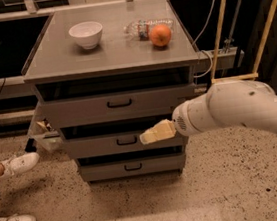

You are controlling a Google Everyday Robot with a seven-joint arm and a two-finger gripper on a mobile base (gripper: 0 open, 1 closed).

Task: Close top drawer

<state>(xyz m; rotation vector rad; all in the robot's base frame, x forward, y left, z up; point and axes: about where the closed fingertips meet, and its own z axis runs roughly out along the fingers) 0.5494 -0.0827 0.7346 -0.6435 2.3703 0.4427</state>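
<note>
The top drawer (78, 111) is the widest grey front of the cabinet, with a small dark bar handle (119, 103) at its centre. A dark gap shows between it and the cabinet top. My gripper (151, 133) is a cream wedge on a white arm (239, 107) that comes in from the right. It hangs in front of the middle drawer (92, 146), below and right of the top drawer's handle, and does not touch the top drawer front.
On the cabinet top (57, 62) stand a white bowl (86, 34), an orange (160, 34) and a plastic bottle (141, 27) lying down. The bottom drawer (133, 167) is below. A person's white shoes (19, 163) are on the floor at left. Yellow poles (221, 22) stand at right.
</note>
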